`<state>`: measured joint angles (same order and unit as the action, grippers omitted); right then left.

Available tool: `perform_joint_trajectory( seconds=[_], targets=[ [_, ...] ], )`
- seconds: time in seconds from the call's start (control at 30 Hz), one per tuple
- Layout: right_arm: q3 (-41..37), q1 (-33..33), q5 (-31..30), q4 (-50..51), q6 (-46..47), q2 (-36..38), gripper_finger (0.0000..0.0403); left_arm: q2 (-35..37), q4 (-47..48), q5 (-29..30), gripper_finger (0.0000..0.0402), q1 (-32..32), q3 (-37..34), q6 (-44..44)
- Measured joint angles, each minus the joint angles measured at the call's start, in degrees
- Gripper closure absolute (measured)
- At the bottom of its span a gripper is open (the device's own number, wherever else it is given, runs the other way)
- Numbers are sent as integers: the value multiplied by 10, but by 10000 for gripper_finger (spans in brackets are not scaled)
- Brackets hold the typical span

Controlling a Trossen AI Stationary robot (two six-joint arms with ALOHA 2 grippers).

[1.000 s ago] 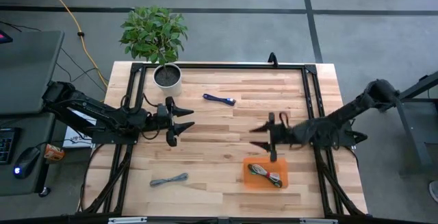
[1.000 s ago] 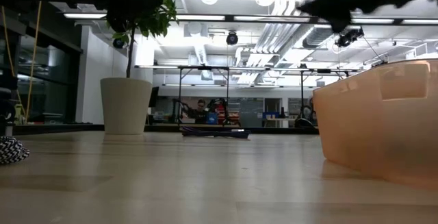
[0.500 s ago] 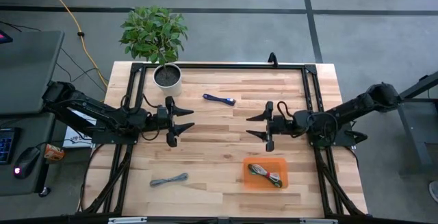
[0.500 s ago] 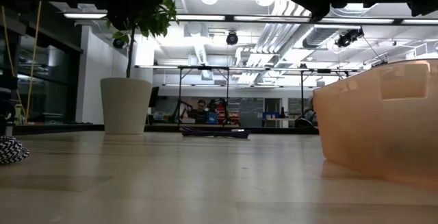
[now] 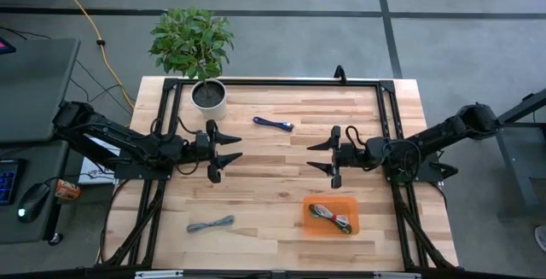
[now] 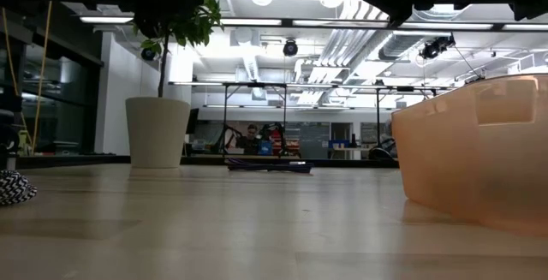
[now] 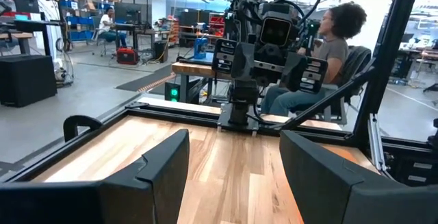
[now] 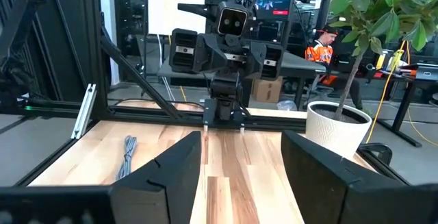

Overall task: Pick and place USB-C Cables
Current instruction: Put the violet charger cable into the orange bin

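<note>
Compared with a second ago, the right gripper [image 5: 321,157] has pulled up from above the orange tray [image 5: 313,223] to mid-table and turned to face the left arm; over the last half second nothing has shifted. It hangs over bare wood with its fingers spread wide and nothing between them. The left gripper [image 5: 233,150] waits opposite, left of centre, likewise spread and empty, so the two point at each other across the table [image 5: 281,185]. One mostly whitish cable [image 5: 331,216] lies coiled inside the orange tray, near the table's front edge on the right arm's side. A dark blue cable [image 5: 273,124] rests on the wood toward the far edge, between the potted plant [image 5: 199,49] and the right gripper, well apart from both grippers. The grey cable [image 5: 211,223] lies on the left front part of the table, near the edge, also clear of either arm; the right wrist view shows it [image 8: 125,155] stretched along the boards. From table height the tray's translucent wall [image 6: 475,151] fills the right side and the blue cable [image 6: 270,166] shows far back. A seated person [image 7: 321,53] is visible beyond the table in the left wrist view.
</note>
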<state>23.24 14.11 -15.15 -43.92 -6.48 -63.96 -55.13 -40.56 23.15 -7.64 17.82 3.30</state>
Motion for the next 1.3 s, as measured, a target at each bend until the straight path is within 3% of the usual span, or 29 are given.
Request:
perform_joint_trajectory(
  seconds=[0.17, 0.27, 0.5, 0.7, 0.87, 1.13, 1.3],
  targets=[
    [0, 0, 2, 0, 3, 0, 211, -21, 10, 51, 192, 0, 16, 45],
    [0, 0, 3, 0, 2, 0, 211, -70, 59, 60, 192, 2, 63, 53],
    [0, 2, 4, 0, 2, 0, 211, -259, 334, 80, 192, 69, 257, 102],
    [0, 2, 15, 0, 2, 0, 211, -405, 528, -17, 192, 168, 407, 85],
    [0, 2, 19, 0, 2, 0, 211, -487, 598, -62, 192, 238, 484, 16],
    [0, 2, 19, 4, 13, 0, 211, -532, 634, -175, 192, 330, 530, -124],
    [0, 2, 19, 16, 20, 0, 211, -532, 654, -202, 192, 369, 532, -153]
  ],
)
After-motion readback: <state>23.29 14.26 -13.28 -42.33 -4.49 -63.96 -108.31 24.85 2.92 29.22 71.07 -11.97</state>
